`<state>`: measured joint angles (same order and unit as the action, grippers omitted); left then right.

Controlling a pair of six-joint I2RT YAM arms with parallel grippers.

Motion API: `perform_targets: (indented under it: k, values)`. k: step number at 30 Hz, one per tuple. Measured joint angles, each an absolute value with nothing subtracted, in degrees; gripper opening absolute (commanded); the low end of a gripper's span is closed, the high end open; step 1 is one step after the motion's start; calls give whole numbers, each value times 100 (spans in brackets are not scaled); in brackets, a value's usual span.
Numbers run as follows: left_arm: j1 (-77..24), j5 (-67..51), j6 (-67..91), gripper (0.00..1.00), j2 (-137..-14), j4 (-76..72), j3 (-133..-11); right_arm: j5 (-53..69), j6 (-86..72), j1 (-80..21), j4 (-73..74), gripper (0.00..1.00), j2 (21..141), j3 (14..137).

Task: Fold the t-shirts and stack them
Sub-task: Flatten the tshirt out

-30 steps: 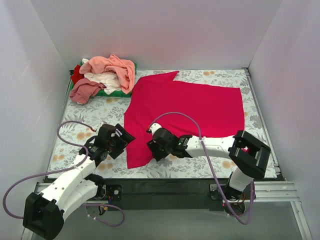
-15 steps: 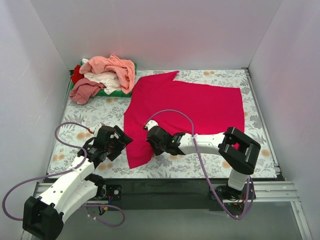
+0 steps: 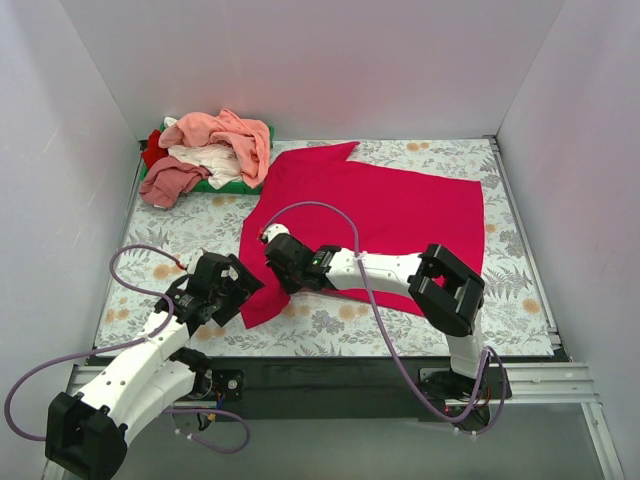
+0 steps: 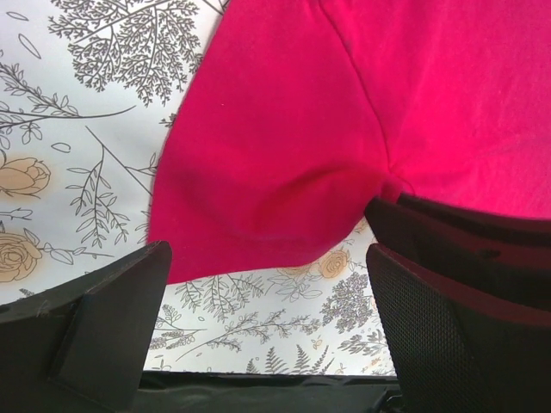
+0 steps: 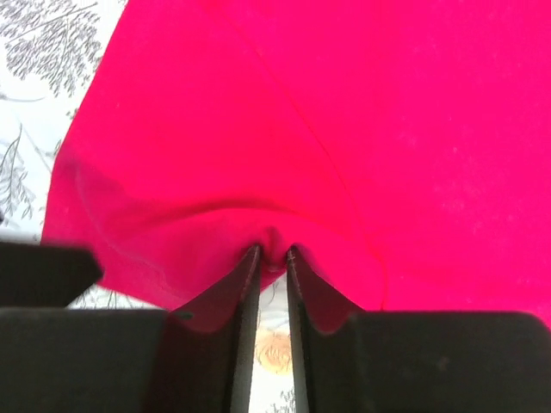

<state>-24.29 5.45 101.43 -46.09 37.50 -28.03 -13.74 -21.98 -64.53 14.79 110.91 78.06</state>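
A crimson-magenta t-shirt (image 3: 390, 215) lies spread across the floral table cover; it also shows in the left wrist view (image 4: 284, 146) and the right wrist view (image 5: 344, 129). My right gripper (image 3: 275, 268) (image 5: 273, 251) is shut on a pinch of the shirt's near hem beside the sleeve. My left gripper (image 3: 232, 290) (image 4: 267, 323) is open and empty, just left of the shirt's near corner, with the sleeve beyond its fingers. A pile of other t-shirts, salmon pink (image 3: 230, 135), dusty pink (image 3: 170, 182), white (image 3: 210, 160) and red (image 3: 153, 150), lies at the back left.
The pile sits on a green tray (image 3: 236, 184) in the back left corner. White walls enclose the table on three sides. The table's black front edge (image 3: 330, 368) runs along the near side. A purple cable (image 3: 330, 215) loops over the shirt.
My right gripper has moved left with the shirt's hem pinched in it, dragging the near edge and corner leftward. The left arm has hardly moved.
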Motion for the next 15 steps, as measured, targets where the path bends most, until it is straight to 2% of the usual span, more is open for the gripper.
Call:
perform_targets:
  k: [8,11,15]
  values:
    - [-2429,443,10186,96,-4757,3793,-2794,-1000,-1977,-6005,1610,54,11660,8617]
    - [-2429,342,10189,96,-4827,3723,-2759,-602,-1785,-5819,1496,59,11708,8702]
    - [-2429,327,10191,96,-4936,3671,-2751,-139,-1575,-5712,1420,59,11708,8659]
